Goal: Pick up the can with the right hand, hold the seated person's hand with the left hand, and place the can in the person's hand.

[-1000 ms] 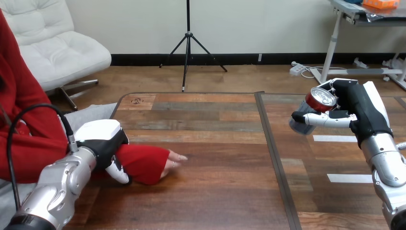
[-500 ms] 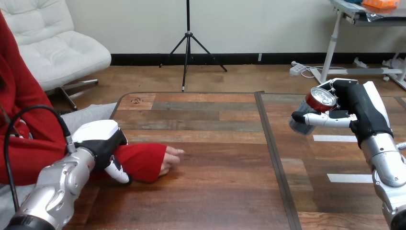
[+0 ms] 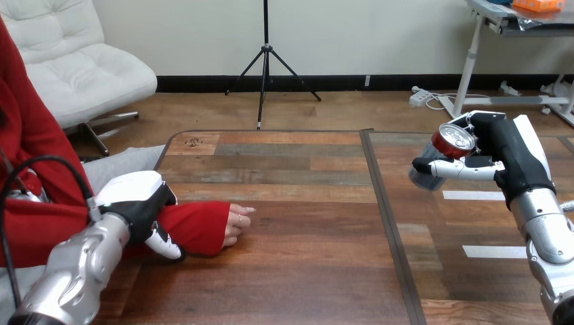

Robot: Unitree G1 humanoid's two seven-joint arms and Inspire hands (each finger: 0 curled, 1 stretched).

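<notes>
**can held high at the right, person's hand waiting far to the left**

the robot's right hand (image 3: 506, 157) is raised above the right side of the wooden counter (image 3: 304, 271). its fingers (image 3: 462, 167) are clamped around a can (image 3: 440, 159), which is clear of the surface. the can is slanted rather than upright. its silver lid with a red rim is turned up and back toward the camera, and its base sits lower and to the left. whether the can has been opened, or what is in it, cannot be told.

on the left side, the person's hand (image 3: 233, 220) rests on the counter with its fingers loosely curled, apparently not palm up. the robot's left hand (image 3: 139, 203) lies over the person's wrist (image 3: 196, 227), which is covered by a red sleeve. its fingers (image 3: 166, 245) curl down around the near side of the sleeve, gripping it.

the relation that matters is the gap. the person's hand lies well apart from the can, directly to its left and lower, beyond the dark seam (image 3: 389, 223) that runs down the counter. the left hand is by far the nearer of the two, but the right hand carries the can. it would likely need to travel left across the seam and come down. the person's hand would probably need to open upward to receive the can.
</notes>
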